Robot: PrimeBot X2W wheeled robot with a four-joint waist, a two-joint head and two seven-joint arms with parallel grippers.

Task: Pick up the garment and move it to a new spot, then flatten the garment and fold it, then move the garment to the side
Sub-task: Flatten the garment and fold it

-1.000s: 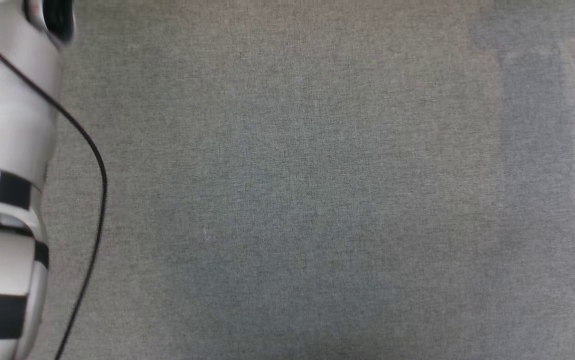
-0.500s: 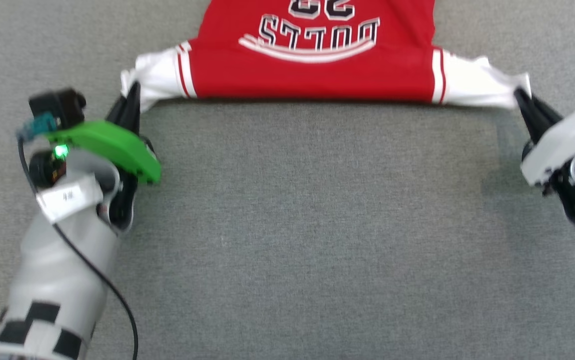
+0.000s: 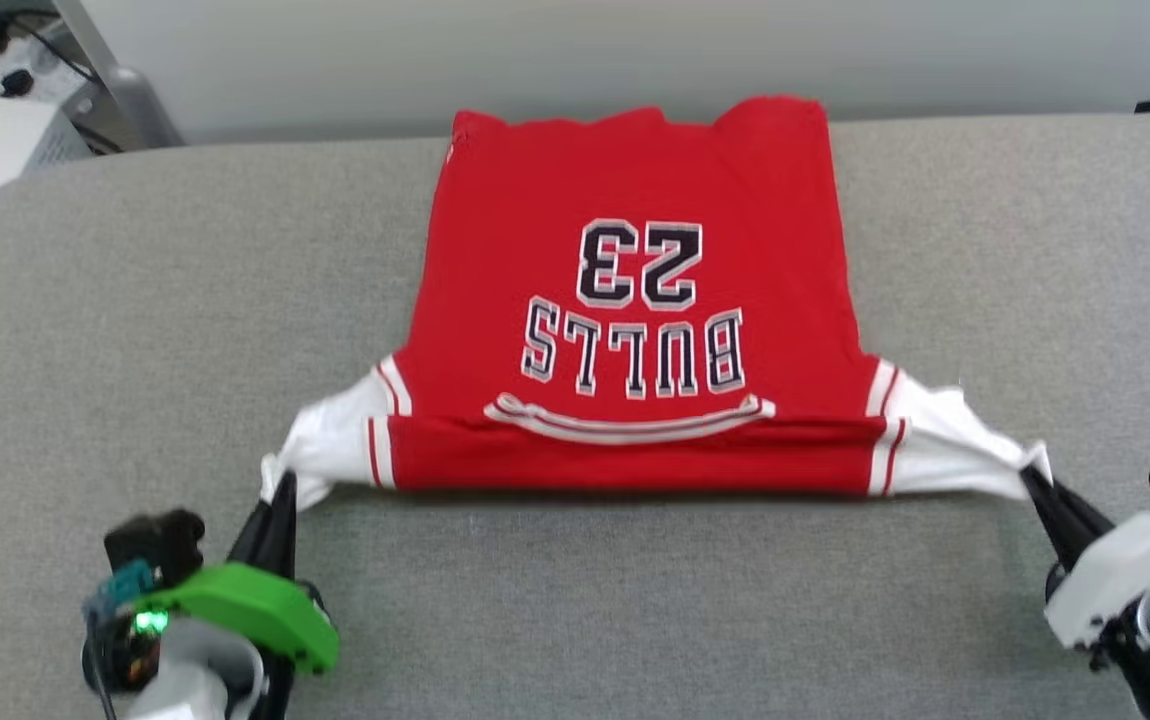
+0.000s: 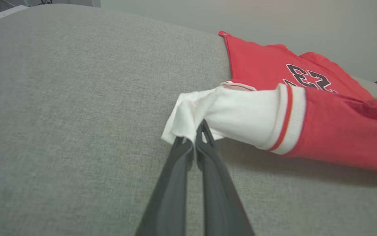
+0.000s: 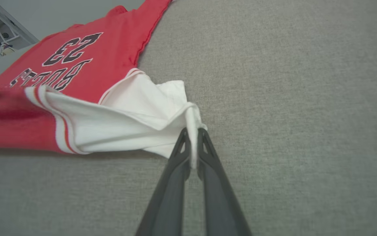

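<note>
The garment, a red jersey T-shirt with "BULLS 23" lettering facing up and upside down to me, lies spread on the grey cushioned surface. Its near edge is lifted and stretched between my two grippers. My left gripper is shut on the tip of the white left sleeve, seen close in the left wrist view. My right gripper is shut on the tip of the white right sleeve, its fingers pinching the cloth in the right wrist view.
The grey surface ends at a rounded far edge with a pale wall behind. Equipment and a metal frame stand beyond the far left corner. Bare cushion lies on both sides of the shirt and in front of it.
The head camera has tilted up, so the whole shirt and the far edge came into view. Both grippers stay shut on the sleeve tips.
</note>
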